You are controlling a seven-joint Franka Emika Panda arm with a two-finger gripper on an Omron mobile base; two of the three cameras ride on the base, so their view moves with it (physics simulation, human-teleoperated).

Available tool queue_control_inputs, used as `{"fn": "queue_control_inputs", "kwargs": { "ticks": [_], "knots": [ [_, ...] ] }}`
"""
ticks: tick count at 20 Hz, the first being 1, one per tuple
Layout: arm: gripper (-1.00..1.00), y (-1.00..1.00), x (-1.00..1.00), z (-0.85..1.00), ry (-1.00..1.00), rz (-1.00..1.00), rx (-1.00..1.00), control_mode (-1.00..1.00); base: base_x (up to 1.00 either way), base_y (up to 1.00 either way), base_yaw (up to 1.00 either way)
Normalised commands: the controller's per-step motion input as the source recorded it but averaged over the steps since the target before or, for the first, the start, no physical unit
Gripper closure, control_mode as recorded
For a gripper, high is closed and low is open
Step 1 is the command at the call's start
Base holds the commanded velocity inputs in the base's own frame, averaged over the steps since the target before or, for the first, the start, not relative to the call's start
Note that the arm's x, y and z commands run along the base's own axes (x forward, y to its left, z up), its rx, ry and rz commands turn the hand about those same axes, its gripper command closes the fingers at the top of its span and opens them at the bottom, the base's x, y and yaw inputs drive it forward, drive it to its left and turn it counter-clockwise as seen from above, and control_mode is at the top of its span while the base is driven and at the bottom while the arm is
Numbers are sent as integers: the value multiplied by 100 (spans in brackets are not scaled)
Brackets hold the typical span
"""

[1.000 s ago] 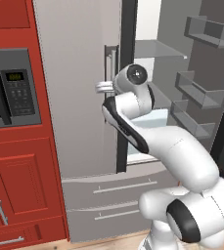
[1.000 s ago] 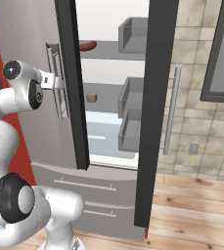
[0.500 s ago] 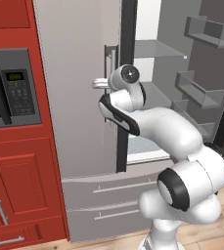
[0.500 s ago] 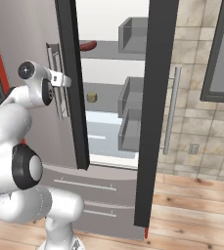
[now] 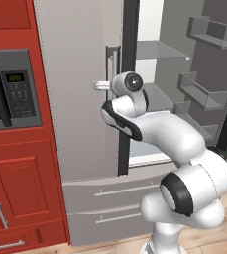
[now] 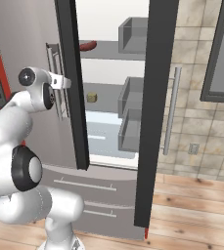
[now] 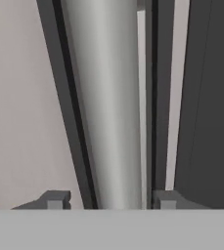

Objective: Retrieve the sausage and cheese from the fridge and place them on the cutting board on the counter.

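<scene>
Red cabinets and a built-in microwave (image 5: 11,89) fill the left of the left base view, and beside them stands the fridge (image 5: 80,124), its right door swung wide with the bins showing, its left door shut. The arm reaches up with the gripper (image 5: 101,85) right at the left door's bar handle (image 5: 112,69). By my reading the step in hand is opening this second door, before anything gets fetched.

Over to the right base view: the gripper (image 6: 63,82) sits against the same handle (image 6: 55,80), just beside the dark door edge. Inside, the sausage (image 6: 87,46) lies on the upper shelf, reddish against the white, and the cheese (image 6: 91,97) sits one shelf lower, well apart from it. Neither is touched yet.

Now the hand view: the grey bar of the handle (image 7: 106,107) runs straight up between the two finger tips (image 7: 55,199), one on each side. Whether the jaws are clenched on it or only straddling it, I cannot tell; a sliver of space seems to show on either side.

Next move, I'd judge: get a firm hold on the bar, then pull along the door's arc, keeping the wrist turning with the hinge so the handle doesn't slip out.
</scene>
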Motion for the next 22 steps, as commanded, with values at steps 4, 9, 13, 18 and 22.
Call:
{"fn": "queue_control_inputs", "kwargs": {
  "ticks": [4, 9, 13, 18, 22],
  "knots": [
    [100, 0, 0, 0, 0, 0, 0, -100, 0, 0, 0],
    [100, 4, -39, -1, 0, 0, 0, -100, 0, 0, 0],
    [100, 41, -100, -1, -5, -2, 0, -100, 0, 0, 0],
    [100, 70, -100, 0, -3, -23, 0, -100, 0, 0, 0],
    [100, 87, -100, 0, 0, -41, 0, -100, 0, 0, 0]
  ]
}}
